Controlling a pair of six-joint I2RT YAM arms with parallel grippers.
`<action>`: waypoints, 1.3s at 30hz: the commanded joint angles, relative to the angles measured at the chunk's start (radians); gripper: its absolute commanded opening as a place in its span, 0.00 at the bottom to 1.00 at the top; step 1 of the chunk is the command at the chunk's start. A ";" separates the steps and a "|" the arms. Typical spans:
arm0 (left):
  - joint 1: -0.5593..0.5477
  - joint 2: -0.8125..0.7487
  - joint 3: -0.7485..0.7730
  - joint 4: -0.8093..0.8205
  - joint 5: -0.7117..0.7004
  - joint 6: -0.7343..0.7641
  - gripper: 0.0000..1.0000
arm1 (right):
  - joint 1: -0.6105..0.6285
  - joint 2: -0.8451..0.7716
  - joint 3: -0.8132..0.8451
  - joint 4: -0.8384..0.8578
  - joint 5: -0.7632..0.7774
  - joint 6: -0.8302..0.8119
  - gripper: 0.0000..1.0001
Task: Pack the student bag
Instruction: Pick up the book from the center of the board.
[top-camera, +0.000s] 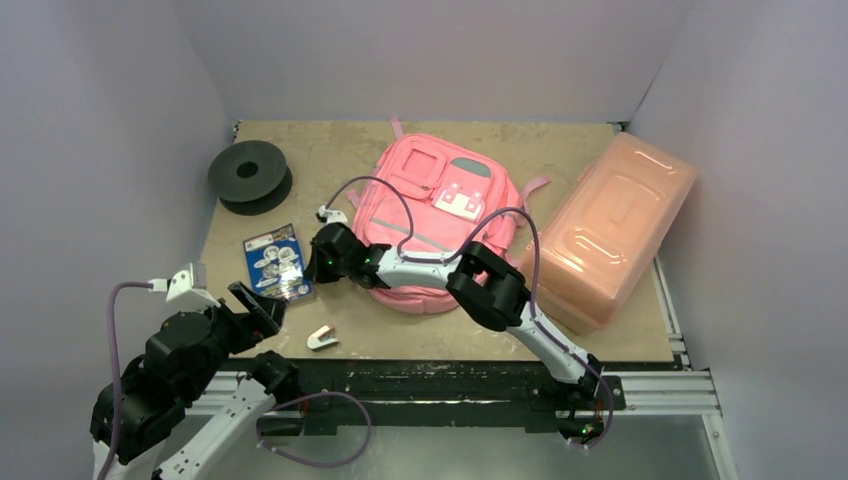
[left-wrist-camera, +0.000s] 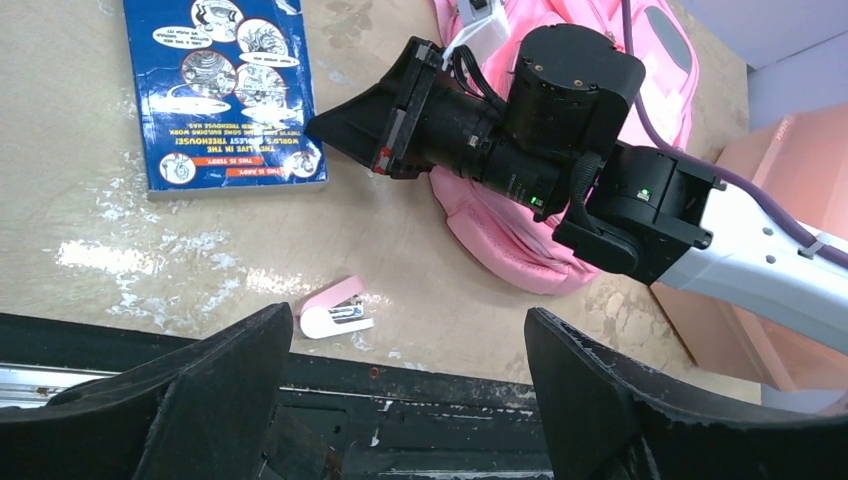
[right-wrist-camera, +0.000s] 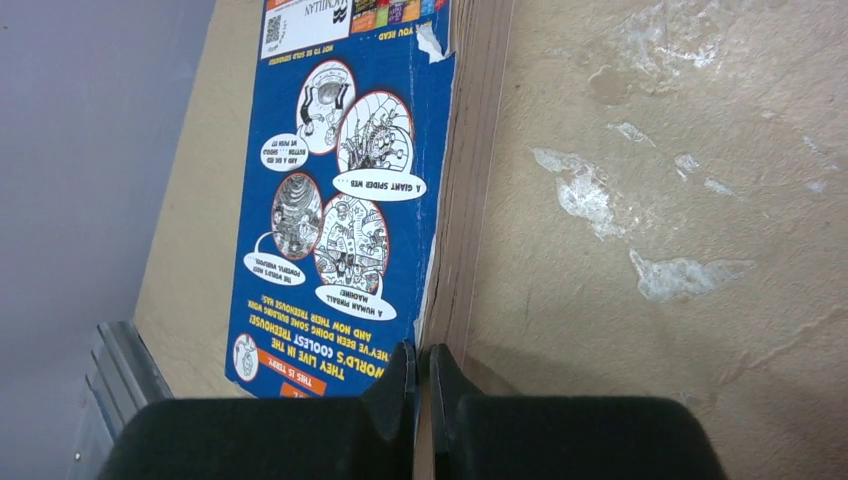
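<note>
Seen from above, the left jaws hang over the desk's (top-camera: 330, 150) near-left corner, at about 7 o'clock. Their black fingers (left-wrist-camera: 230, 400) are spread wide with nothing between them. At 10 o'clock, well apart from the rest, a black spool (top-camera: 248, 174) lies flat near the side wall.

Just past the left jaws, towards 12 o'clock, a blue paperback (top-camera: 277, 261) lies flat on the bare wood with its back cover up, showing round cartoon panels and yellow lettering. At 5 o'clock from the book, close to the desk's front edge, sits a small pink-and-white object (top-camera: 321, 339), untouched.

The right jaws meet the book on its 3 o'clock side. In the right wrist view the two fingers (right-wrist-camera: 395, 385) are clenched tight against each other right at the line where the cover meets the page block. Whether they pinch the cover cannot be told.

The right arm (top-camera: 500, 290) reaches in from its base at 5 o'clock, crossing over the near part of the student bag (top-camera: 440, 200). The bag lies flat, front side up, at the desk's middle and towards 12 o'clock, showing its grey stripe and white clasp patch. Its straps poke out at the far and right sides.

At 3 o'clock a salmon plastic box (top-camera: 610, 230) with its lid on lies at an angle just beside the bag.
</note>
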 joint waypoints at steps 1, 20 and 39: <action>0.003 0.003 -0.013 0.009 -0.001 -0.003 0.86 | -0.008 -0.035 -0.053 -0.042 0.068 -0.060 0.00; 0.253 0.449 -0.274 0.402 0.028 -0.088 1.00 | -0.128 -0.268 -0.314 -0.054 0.136 -0.374 0.01; 0.403 0.713 -0.634 0.926 0.318 -0.234 0.98 | -0.127 -0.265 -0.359 0.027 -0.020 -0.475 0.25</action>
